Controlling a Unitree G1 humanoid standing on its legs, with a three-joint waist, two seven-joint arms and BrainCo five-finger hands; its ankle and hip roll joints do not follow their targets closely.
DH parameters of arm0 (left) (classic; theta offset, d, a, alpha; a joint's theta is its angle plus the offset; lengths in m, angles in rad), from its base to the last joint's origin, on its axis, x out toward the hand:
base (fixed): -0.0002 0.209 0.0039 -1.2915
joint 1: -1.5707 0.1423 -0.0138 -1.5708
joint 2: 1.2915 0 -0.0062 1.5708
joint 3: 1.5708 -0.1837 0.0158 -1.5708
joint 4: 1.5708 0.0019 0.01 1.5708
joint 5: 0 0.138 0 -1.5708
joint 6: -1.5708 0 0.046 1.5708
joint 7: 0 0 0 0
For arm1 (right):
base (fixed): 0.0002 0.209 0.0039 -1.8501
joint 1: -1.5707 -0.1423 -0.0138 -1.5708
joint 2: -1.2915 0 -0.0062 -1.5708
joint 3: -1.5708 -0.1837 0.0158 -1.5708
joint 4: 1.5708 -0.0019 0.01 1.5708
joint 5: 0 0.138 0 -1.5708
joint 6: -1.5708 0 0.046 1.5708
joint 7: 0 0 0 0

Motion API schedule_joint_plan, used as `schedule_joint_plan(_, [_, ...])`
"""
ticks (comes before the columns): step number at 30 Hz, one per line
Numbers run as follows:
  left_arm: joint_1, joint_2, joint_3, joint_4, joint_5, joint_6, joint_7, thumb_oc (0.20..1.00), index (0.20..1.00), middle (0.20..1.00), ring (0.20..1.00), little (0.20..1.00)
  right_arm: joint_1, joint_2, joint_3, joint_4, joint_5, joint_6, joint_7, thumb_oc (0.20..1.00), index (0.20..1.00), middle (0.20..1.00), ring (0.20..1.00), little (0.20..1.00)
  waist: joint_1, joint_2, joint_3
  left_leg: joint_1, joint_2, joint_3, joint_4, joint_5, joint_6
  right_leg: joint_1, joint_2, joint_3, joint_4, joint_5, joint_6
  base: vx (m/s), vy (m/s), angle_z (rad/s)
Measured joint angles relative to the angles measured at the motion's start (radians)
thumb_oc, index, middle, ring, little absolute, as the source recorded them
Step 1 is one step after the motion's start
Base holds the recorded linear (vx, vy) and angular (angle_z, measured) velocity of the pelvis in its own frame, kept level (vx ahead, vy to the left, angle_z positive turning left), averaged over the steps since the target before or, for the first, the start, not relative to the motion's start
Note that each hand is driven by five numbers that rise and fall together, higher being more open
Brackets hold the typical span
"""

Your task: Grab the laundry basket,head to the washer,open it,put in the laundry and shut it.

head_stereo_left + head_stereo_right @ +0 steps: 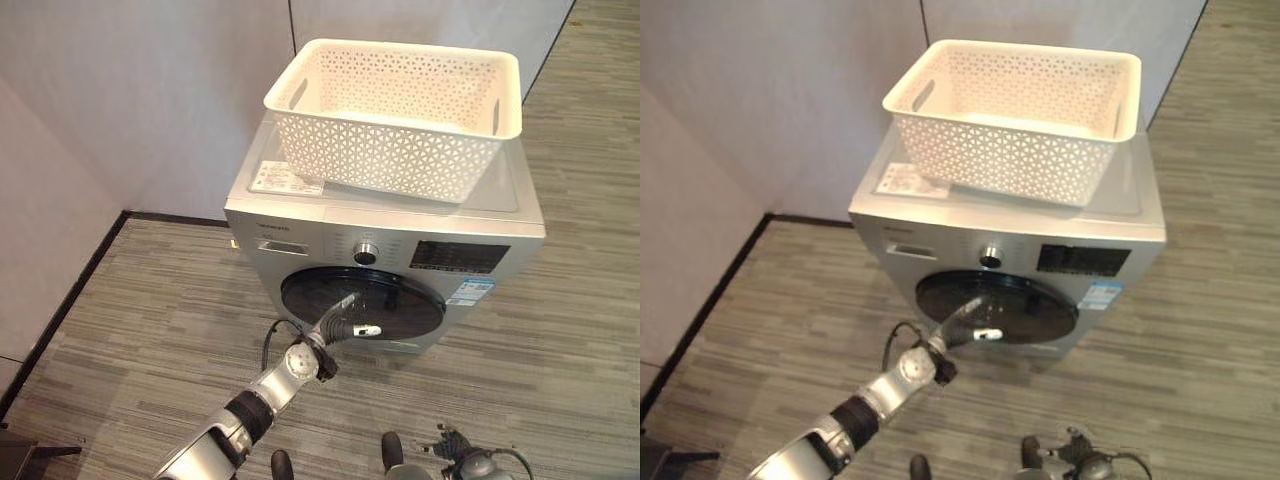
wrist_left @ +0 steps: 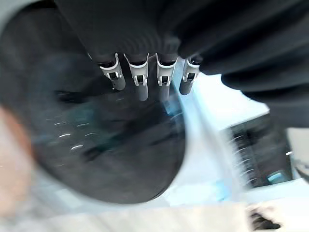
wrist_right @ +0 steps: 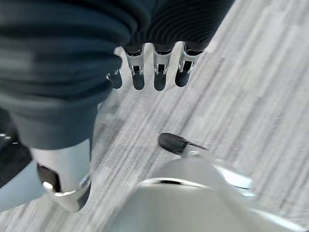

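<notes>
One hand, your left hand, moves with straight fingers in front of the washer door, holding nothing; the basket waits on top.

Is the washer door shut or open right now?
Shut. The dark round glass door sits flush in the silver washer's front panel, no gap visible, with the left hand in front of it.
</notes>
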Motion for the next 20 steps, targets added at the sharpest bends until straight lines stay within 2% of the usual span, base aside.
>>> schedule_joint_plan(2, [0.07, 0.032, 0.065, -0.029, -0.032, -0.029, -0.011, 1.0, 1.0, 1.0, 1.0, 1.0, 0.006, 0.004, -0.028, -0.005, 0.002, -0.004, -0.004, 1.0, 1.0, 1.0, 1.0, 1.0, -0.003, -0.004, 0.003, 0.008, 0.003, -0.006, 0.0, 0.0, 0.0, 0.012, 0.0, -0.008, 0.0, -0.005, -0.001, 0.01, 0.004, 0.15])
schedule_joint_plan(3, [0.105, 0.062, 0.078, -0.027, -0.043, -0.029, -0.013, 1.0, 1.0, 1.0, 1.0, 1.0, 0.007, 0.004, -0.031, -0.004, 0.002, -0.004, -0.004, 1.0, 1.0, 1.0, 1.0, 1.0, 0.014, -0.005, 0.005, 0.01, 0.003, -0.013, 0.0, 0.0, 0.0, 0.018, 0.004, -0.014, 0.0, -0.007, -0.001, 0.01, 0.005, 0.14])
schedule_joint_plan(5, [0.214, 0.09, 0.17, -0.013, -0.099, -0.055, -0.044, 1.0, 1.0, 1.0, 1.0, 1.0, 0.011, 0.007, -0.035, -0.016, 0.001, -0.014, -0.003, 1.0, 1.0, 1.0, 1.0, 1.0, 0.034, -0.008, 0.012, 0.014, 0.005, -0.033, 0.0, -0.001, -0.002, 0.035, 0.008, -0.038, 0.0, -0.015, -0.003, 0.0, -0.002, 0.25])
schedule_joint_plan(9, [0.363, 0.116, 0.32, 0.109, -0.182, -0.055, -0.064, 1.0, 1.0, 1.0, 1.0, 1.0, 0.018, 0.016, -0.036, -0.022, -0.001, -0.022, 0.004, 1.0, 1.0, 1.0, 1.0, 1.0, 0.085, -0.016, 0.018, 0.011, 0.005, -0.078, 0.0, 0.003, -0.007, 0.058, 0.008, -0.072, -0.001, -0.024, -0.005, -0.02, 0.005, 0.31])
schedule_joint_plan(12, [0.425, 0.119, 0.388, 0.238, -0.193, -0.061, -0.06, 1.0, 1.0, 1.0, 1.0, 1.0, 0.02, 0.02, -0.038, -0.024, -0.001, -0.027, 0.011, 1.0, 1.0, 1.0, 1.0, 1.0, 0.109, -0.024, 0.021, 0.014, -0.002, -0.108, 0.0, 0.003, -0.008, 0.083, 0.006, -0.101, 0.0, -0.036, -0.001, -0.03, 0.019, 0.3])
schedule_joint_plan(17, [0.467, 0.115, 0.421, 0.386, -0.172, -0.056, -0.024, 1.0, 1.0, 1.0, 1.0, 1.0, 0.026, 0.03, -0.056, -0.012, -0.001, -0.042, 0.021, 1.0, 1.0, 1.0, 1.0, 1.0, 0.118, -0.044, 0.016, 0.011, -0.012, -0.134, 0.0, 0.005, -0.01, 0.096, -0.004, -0.129, 0.0, -0.039, 0.0, -0.01, 0.021, 0.18])
schedule_joint_plan(20, [0.468, 0.107, 0.437, 0.476, -0.133, -0.057, -0.002, 1.0, 1.0, 1.0, 1.0, 1.0, 0.042, 0.04, -0.059, 0.03, -0.003, -0.041, 0.021, 1.0, 1.0, 1.0, 1.0, 1.0, 0.122, -0.073, -0.002, 0.013, -0.017, -0.138, 0.0, 0.004, -0.01, 0.105, -0.01, -0.143, 0.0, -0.043, 0.002, 0.01, 0.047, 0.1])
